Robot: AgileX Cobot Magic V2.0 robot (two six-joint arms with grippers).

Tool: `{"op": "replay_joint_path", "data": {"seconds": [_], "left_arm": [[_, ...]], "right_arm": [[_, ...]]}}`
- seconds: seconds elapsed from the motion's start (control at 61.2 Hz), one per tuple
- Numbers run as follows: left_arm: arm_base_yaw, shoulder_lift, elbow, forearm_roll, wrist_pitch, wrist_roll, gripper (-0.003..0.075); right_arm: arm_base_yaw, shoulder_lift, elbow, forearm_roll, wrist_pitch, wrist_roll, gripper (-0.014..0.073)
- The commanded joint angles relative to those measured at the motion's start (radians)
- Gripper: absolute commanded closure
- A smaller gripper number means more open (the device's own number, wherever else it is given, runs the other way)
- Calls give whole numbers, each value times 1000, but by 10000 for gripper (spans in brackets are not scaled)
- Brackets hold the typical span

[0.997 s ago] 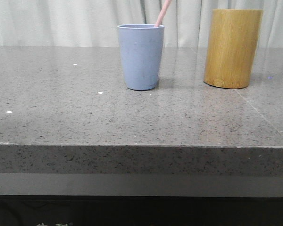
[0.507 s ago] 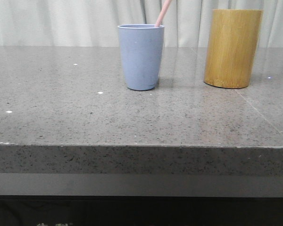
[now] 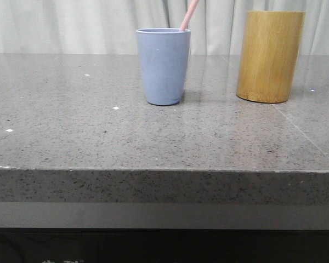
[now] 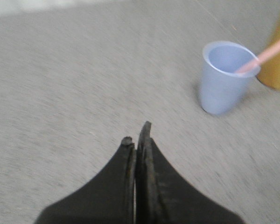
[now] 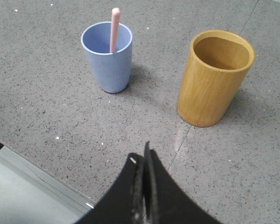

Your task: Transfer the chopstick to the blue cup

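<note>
Pale pleated curtains (image 3: 77,24) hung behind a grey speckled stone counter (image 3: 98,137) whose front edge ran straight across the front view. Toward the back of the counter, roughly midway along it, stood the blue cup (image 3: 163,66), upright, with the chopstick (image 3: 189,15) inside it. The pink stick leaned against the cup's rim, and its upper end rose well above that rim, tilting toward the bamboo cylinder (image 3: 270,56). That taller yellow-brown cylinder stood upright near the cup on the side of the robot's right arm, apart from it, with bare stone between the two. In the right wrist view the cylinder's open mouth showed nothing inside as far as could be seen, and a thin seam in the stone ran past its base.

The left gripper (image 4: 136,135) hovered above bare counter, well apart from the cup, its two black fingers pressed together and holding nothing; that picture was blurred. The right gripper (image 5: 141,156) hung above the counter near its front edge, short of both containers, its fingers likewise closed against each other with nothing between them.

A few small white specks dotted the stone toward the left edge.
</note>
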Motion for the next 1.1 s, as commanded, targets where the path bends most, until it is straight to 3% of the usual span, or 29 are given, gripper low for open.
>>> {"op": "replay_joint_path", "data": {"seconds": [0.0, 0.229, 0.409, 0.687, 1.079], "left_arm": [[92, -161, 144, 2, -266, -2, 739], [246, -512, 569, 2, -559, -2, 739], [294, -668, 769, -48, -587, -2, 739], [294, -731, 892, -59, -726, -2, 739], [294, -752, 890, -62, -717, -2, 739]], "right_arm": [[-4, -5, -21, 6, -60, -1, 660], [-4, -5, -21, 8, -60, -1, 660], [-4, -5, -21, 8, -60, -1, 660], [-4, -5, -21, 8, -60, -1, 660], [-4, -5, -21, 8, -60, -1, 660]]}}
